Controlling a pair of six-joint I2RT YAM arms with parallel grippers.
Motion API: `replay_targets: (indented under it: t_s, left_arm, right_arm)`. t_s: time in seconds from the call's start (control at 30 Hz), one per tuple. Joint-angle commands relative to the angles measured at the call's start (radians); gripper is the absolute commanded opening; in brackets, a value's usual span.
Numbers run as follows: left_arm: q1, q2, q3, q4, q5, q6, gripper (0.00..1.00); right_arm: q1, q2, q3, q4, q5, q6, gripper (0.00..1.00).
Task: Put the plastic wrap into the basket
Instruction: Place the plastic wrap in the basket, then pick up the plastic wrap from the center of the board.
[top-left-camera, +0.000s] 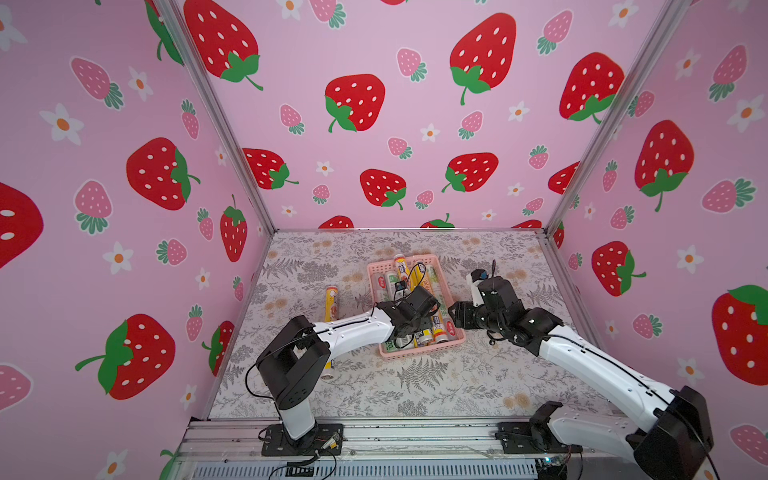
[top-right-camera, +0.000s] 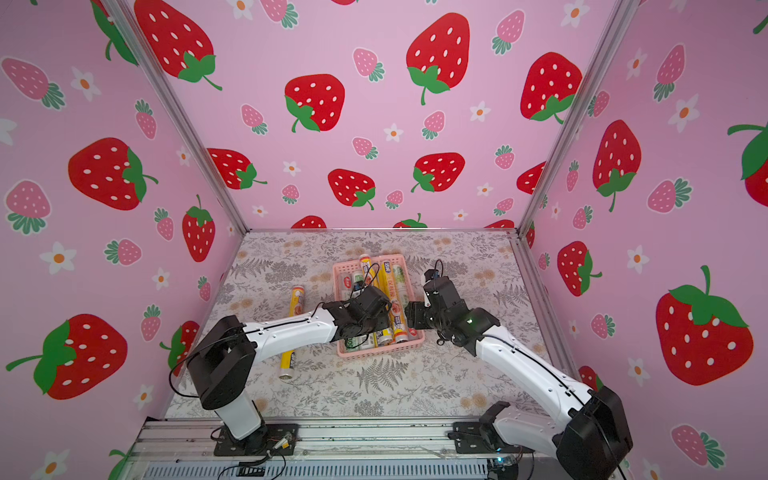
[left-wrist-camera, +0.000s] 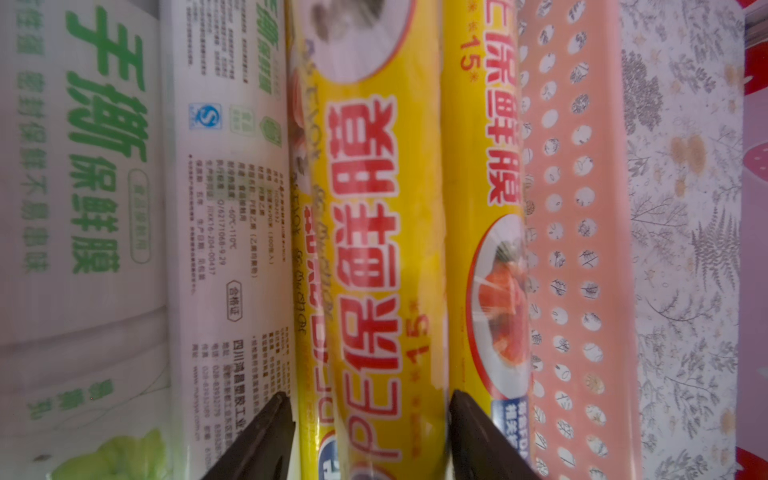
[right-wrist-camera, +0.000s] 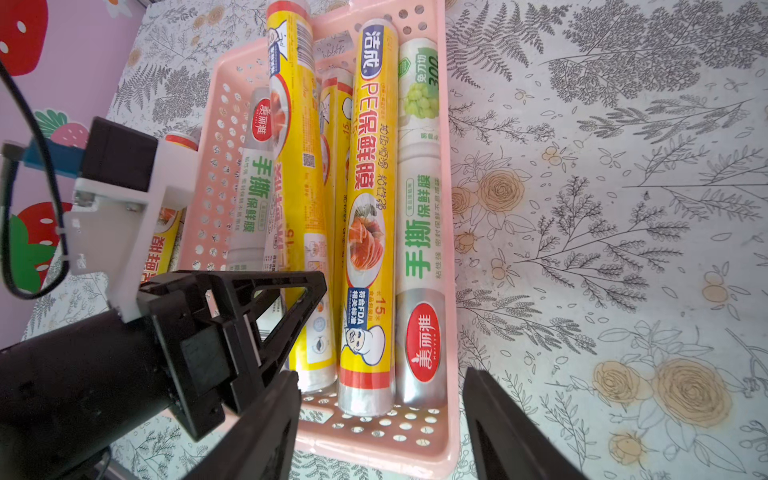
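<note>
The basket (top-left-camera: 419, 350) sits just toward 12 o'clock of the middle of the worktop (top-left-camera: 415, 386), its long sides running from 12 to 6 in both top views. Most of the plastic wrap (right-wrist-camera: 370, 199) lies inside it, lengthwise and packed side by side. There are yellow rolls with food pictures, and a white roll with green print (right-wrist-camera: 420, 216) lies against the basket's 3 o'clock wall.

One upper yellow roll (right-wrist-camera: 293, 137) rests on top of the others, and its far end pokes out over the rim at 12 o'clock.

The left hand (left-wrist-camera: 368, 395) hangs over the basket's 6 o'clock half. Its two dark fingers (left-wrist-camera: 266, 432) stand on either side of that upper roll, close against its flanks. I cannot tell whether they press on it or merely flank it.

The right hand (right-wrist-camera: 380, 372) hovers just outside the basket at about 4 o'clock. Its fingers are spread moderately wide, with nothing between them.

One stray yellow roll (top-left-camera: 331, 301) is outside the basket. It lies flat on the worktop at the basket's 9 o'clock, apart from it and roughly parallel to it. The left arm (top-left-camera: 353, 328) crosses over its middle.
</note>
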Motion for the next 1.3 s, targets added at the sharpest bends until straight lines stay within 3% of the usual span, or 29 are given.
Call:
replay_targets:
  t_s: [0.0,0.13,0.4,0.53,0.83,1.27]
  left_arm:
    - [-0.005,-0.044,0.04,-0.055,-0.01,0.034,0.75]
    - [-0.004,-0.117,0.049,-0.167,-0.061,0.088,0.84]
    - [0.01,-0.383,-0.012,-0.47,-0.305,0.159,0.89]
    - [0.07,-0.518,-0.068,-0.595,-0.404,0.165,0.91]
    - [0.405,-0.739,-0.4,-0.452,-0.151,0.245,0.9]
    - [0.504,-0.61,-0.515,-0.295,-0.102,0.289,0.85]
  right_arm:
    - [-0.003,0.008,-0.004,0.015,-0.002,-0.013,0.67]
    - [-0.004,0.009,0.007,0.013,0.002,-0.018,0.67]
    - [-0.004,0.014,0.035,0.002,-0.003,-0.029,0.67]
    - [-0.004,0.019,0.042,0.001,-0.015,-0.018,0.67]
    - [-0.004,0.019,0.022,0.004,-0.025,0.024,0.67]
    - [0.046,0.135,0.138,-0.011,-0.049,0.036,0.67]
